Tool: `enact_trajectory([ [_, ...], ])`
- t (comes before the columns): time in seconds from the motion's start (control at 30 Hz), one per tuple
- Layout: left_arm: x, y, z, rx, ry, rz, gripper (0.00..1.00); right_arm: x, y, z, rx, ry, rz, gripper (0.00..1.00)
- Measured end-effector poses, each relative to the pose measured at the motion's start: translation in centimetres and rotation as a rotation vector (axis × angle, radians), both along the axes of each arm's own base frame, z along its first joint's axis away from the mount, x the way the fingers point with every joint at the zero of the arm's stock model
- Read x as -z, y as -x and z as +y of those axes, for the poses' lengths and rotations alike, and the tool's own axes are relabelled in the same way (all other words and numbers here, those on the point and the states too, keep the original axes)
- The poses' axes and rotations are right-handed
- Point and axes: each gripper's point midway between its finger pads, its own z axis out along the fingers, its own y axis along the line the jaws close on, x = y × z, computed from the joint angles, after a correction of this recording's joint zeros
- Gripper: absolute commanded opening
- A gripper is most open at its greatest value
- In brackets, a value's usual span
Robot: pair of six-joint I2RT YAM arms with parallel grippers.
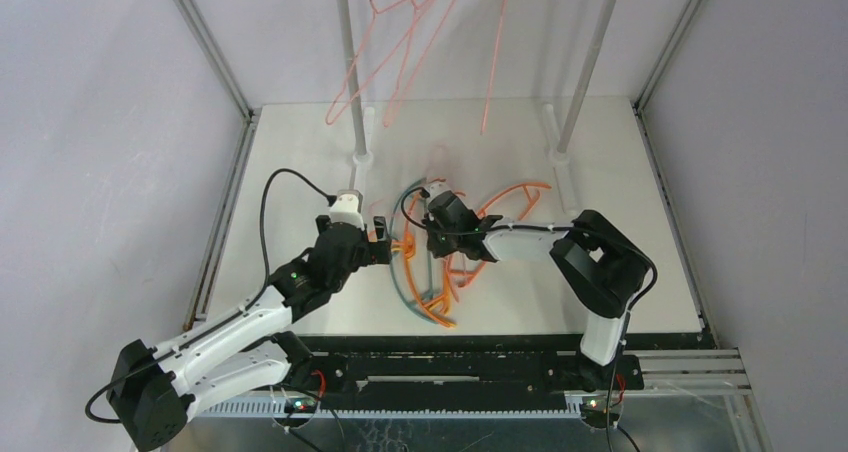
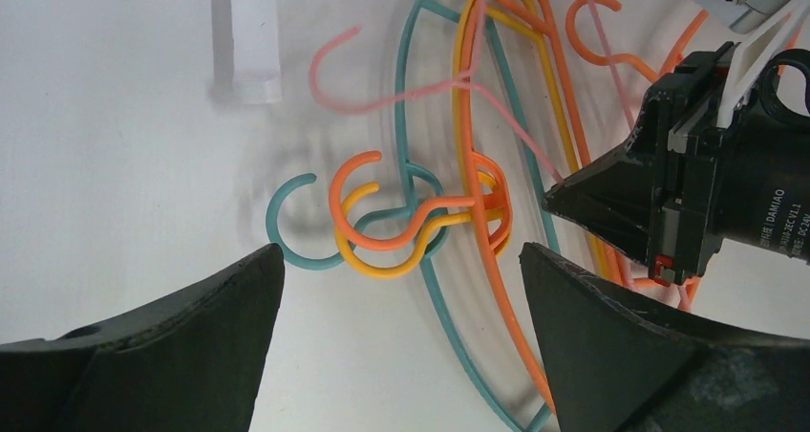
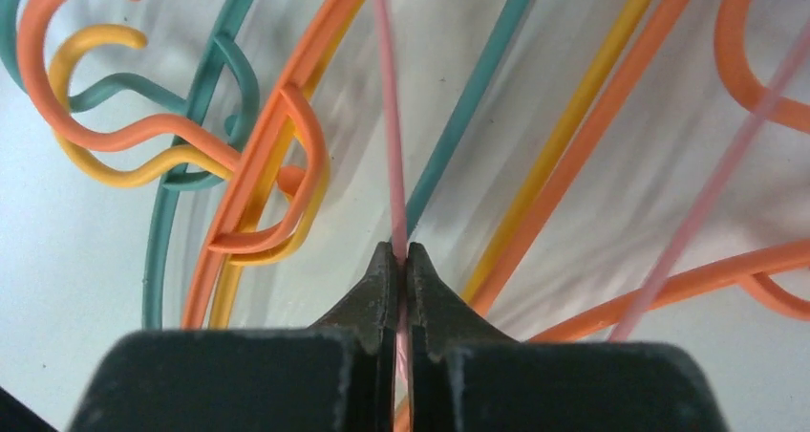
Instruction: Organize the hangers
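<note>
Right gripper [image 3: 401, 260] is pinched tight on a thin pink hanger [image 3: 390, 117]; we see the wire running straight up from between its fingertips. That pink hanger lies across the pile [image 1: 450, 272] of orange, yellow and teal hangers in the middle of the table [image 1: 300, 152], just in front of the rack [image 1: 347, 62]. Left gripper [image 2: 399, 255] gapes wide, holds nothing, and hovers over the bunched hooks on the pile's left side. A few hung hangers [image 1: 400, 42], all pink, dangle at the top of the rack; the bar itself is out of frame.

We judge the step as: grasp made, pull-out of one pink hanger not yet begun. The next move calls for a slow lift, since the pink wire crosses the orange and teal frames and could drag them along. We can't tell whether it is threaded through or only resting on top. The free left gripper could pin the pile. After that, we'd carry it up and hook it on the rack.
</note>
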Motion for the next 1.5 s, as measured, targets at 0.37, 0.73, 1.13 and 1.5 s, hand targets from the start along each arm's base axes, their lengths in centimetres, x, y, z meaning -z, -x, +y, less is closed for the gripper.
enact_trajectory([
  [0.37,-0.4,0.0,0.0,-0.001,0.008,-0.011,0.97,-7.4,1.8,-2.8,0.041,-0.002,-0.097,0.00],
  [0.73,0.2,-0.2,-0.1,-0.001,-0.005,0.000,0.97,-17.3,5.0,-8.3,0.071,-0.180,-0.231,0.00],
  [1.13,1.1,-0.3,-0.2,0.003,-0.033,0.021,0.97,-20.6,7.1,-13.8,0.121,-0.288,-0.235,0.00],
  [1.5,1.4,-0.5,-0.5,0.007,-0.035,0.025,0.96,-21.6,10.5,-15.4,0.081,-0.338,-0.223,0.00],
])
